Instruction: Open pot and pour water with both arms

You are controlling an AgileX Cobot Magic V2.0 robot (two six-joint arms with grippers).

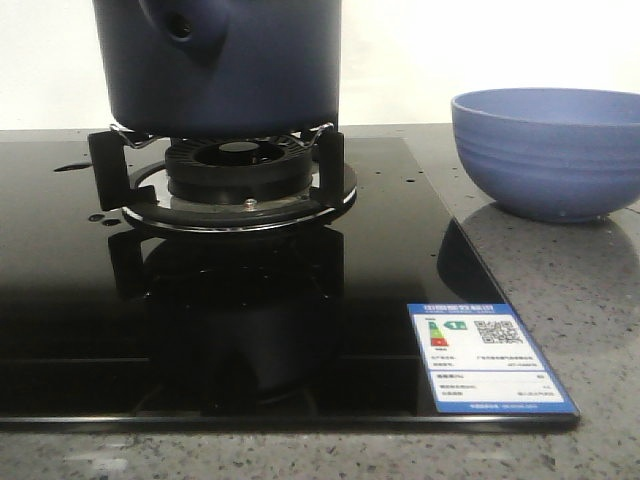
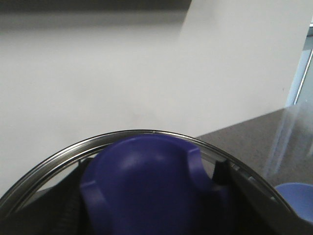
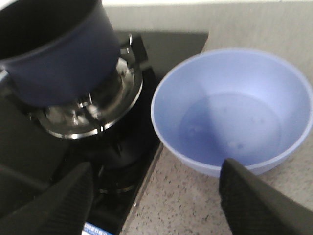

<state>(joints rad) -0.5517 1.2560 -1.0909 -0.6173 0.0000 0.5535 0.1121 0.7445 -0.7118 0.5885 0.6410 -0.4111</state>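
Pot (image 1: 225,65) sits on the burner grate (image 1: 230,165) of the black glass hob (image 1: 200,320), at the back left of my front view; its top is cut off there. From the right wrist camera its mouth looks dark and uncovered, though I cannot see whether any water is left inside. Left wrist camera shows the lid (image 2: 146,188), with its navy knob and metal rim, filling the lower frame with mostly wall behind it. I take it the left pincer is clamped on that knob and holding the lid aloft, as the fingers show on either side of the knob. Right pincer (image 3: 156,205) is spread wide, empty, hovering over the table edge between hob and bowl (image 3: 230,110). The bowl stands on the speckled table (image 1: 590,300) just beside the hob, with a shallow pool of water in it. Risks, as I judge them: the lid slipping if the hold on the smooth knob is shallow; the right fingers clipping the bowl rim or grate prongs on approach; the pot tipping on the grate if grabbed by one lug. The pot is dark navy, matte, straight-walled, with a side lug (image 1: 180,25) pierced by a round hole.
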